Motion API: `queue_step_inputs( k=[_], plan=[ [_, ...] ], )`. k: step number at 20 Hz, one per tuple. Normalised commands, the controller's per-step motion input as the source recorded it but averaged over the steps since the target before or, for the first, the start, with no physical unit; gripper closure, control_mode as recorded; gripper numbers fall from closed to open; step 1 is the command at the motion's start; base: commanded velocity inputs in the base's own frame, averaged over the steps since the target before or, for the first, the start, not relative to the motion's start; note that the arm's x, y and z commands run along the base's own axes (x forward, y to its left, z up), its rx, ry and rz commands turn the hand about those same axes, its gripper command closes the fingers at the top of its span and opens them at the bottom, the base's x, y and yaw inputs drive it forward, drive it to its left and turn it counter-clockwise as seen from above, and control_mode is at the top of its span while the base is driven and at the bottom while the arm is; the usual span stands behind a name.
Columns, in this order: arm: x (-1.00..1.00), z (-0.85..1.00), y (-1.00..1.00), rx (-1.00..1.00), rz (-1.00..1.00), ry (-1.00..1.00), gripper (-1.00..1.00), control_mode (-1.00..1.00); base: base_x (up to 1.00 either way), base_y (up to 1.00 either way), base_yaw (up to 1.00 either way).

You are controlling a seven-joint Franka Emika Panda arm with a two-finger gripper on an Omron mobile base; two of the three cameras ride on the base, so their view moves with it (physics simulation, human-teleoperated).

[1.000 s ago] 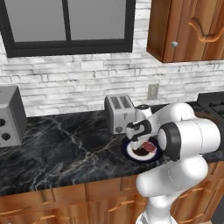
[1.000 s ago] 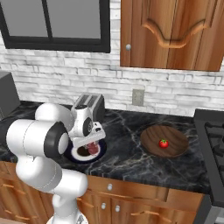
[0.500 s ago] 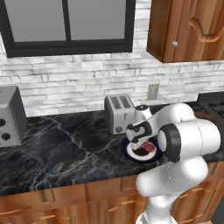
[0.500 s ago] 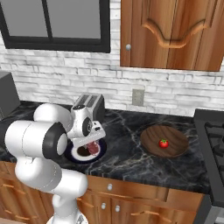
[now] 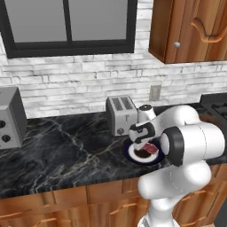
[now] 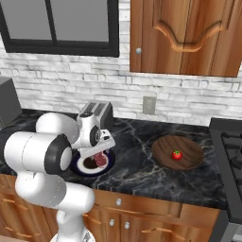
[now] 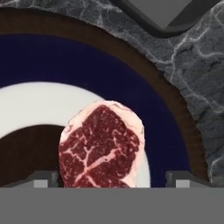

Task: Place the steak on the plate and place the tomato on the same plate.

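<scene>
A white robot arm reaches low over a dark marble surface [image 5: 66, 146], its pincer [image 7: 111, 180] spread wide with a fingertip [image 7: 41, 178] on either side of the steak [image 7: 101, 146]. The steak lies on the plate [image 7: 52, 61], across its white ring and brown centre, just in front of a toaster [image 5: 121, 114]. The tomato [image 6: 177, 154] sits well apart on a round wooden dish [image 6: 178, 151].

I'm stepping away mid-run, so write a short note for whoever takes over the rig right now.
Gripper: open, fingers either side of the pinkish-red steak slab, low over the navy-rimmed round plate.
Steak: lying flat on the plate by the silver toaster. Done, it seems.
Small red tomato: on the brown wooden round dish to the right.
Left: lift clear, fetch the tomato, put it on the same plate.
</scene>
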Motion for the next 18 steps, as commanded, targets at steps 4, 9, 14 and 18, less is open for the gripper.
queue_step_inputs(
  k=[4, 9, 14, 18],
  plan=[
    [-0.19, 0.39, -0.18, 0.00, 0.00, 0.00, -1.00, -1.00, 0.00, 0.00, 0.00],
    [-0.25, 0.42, -0.28, 0.01, -0.03, 0.00, -1.00, -1.00, 0.00, 0.00, 0.00],
    [-0.22, 0.41, -0.41, 0.02, -0.11, 0.00, -1.00, -1.00, 0.00, 0.00, 0.00],
    [-0.25, 0.34, -0.55, 0.01, -0.11, -0.01, -1.00, -1.00, 0.00, 0.00, 0.00]
  ],
)
